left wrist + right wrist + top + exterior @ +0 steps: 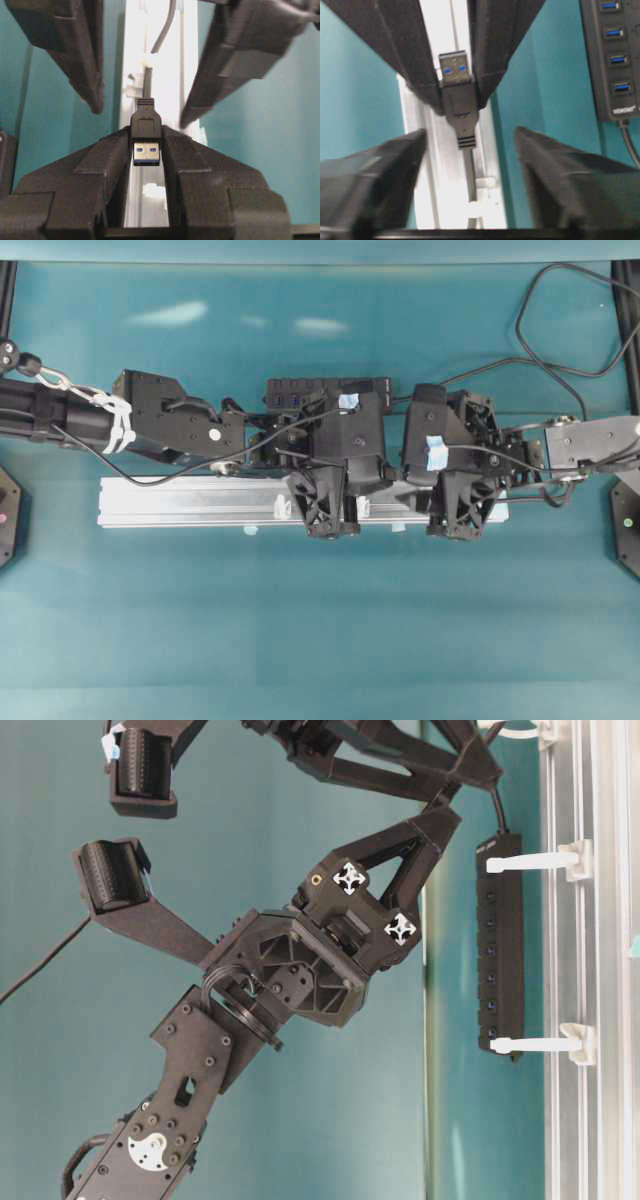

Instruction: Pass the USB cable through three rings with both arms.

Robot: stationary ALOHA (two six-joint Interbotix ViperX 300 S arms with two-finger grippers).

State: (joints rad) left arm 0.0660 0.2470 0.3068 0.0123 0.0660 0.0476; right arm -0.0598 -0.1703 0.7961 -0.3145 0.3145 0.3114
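Above the silver rail [200, 502], near its middle, your two grippers face each other tip to tip. The left gripper [146, 142] is clamped on the plug of the USB cable [146, 120]: both pads press the plug's black housing, and the metal end with its blue insert points back toward the left wrist camera. The cord runs from the plug along the rail and passes through a whitish ring [146, 64] just beyond the plug.

The right gripper [470, 137] stands apart — its two fingers [380, 165] sit either side of the cord just behind the plug, with bare rail showing between each finger and the cord. You can see no contact there. That view is blurred, so take the finger edges as approximate.

From the table-level view, two rings [530, 861] on the rail are in plain sight, each projecting sideways from it; a third [520, 732] shows only partly at the top edge. The black multi-port hub [500, 945] lies beside the rail, parallel to it, on the teal table [320, 640].

Overhead, both wrists cover the rail's centre, hiding the plug from that camera — the cable's slack loops across the table beyond the right arm [590, 440].
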